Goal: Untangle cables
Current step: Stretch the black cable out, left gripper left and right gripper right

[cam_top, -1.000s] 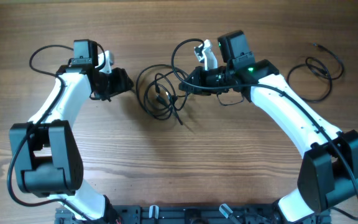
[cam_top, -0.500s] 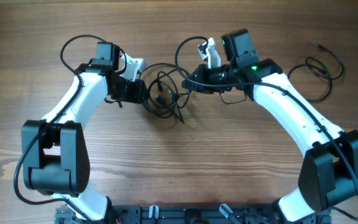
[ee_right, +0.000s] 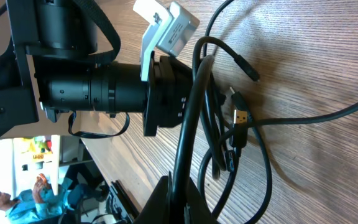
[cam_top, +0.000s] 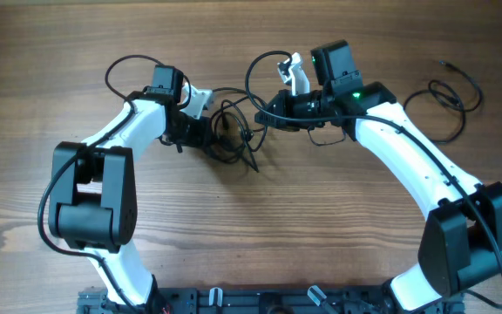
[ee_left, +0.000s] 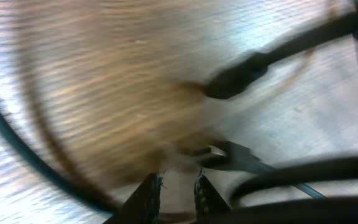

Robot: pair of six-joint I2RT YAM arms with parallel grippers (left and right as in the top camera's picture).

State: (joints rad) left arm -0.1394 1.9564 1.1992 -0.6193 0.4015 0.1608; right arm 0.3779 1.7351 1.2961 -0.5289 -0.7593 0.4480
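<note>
My right tool (cam_top: 262, 112) clamped on one cord of the cables (cam_top: 232, 133), tangle lying crosswise on the bench (cam_top: 321, 222), left tool (cam_top: 206, 133) at its other end, grip lost in blur

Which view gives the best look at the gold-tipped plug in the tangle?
Right wrist: the gold-tipped plug lies sharp and close among the cables. Left wrist shows only blurred plugs, none identifiable as it. In the overhead view it is too small to pick out.
</note>
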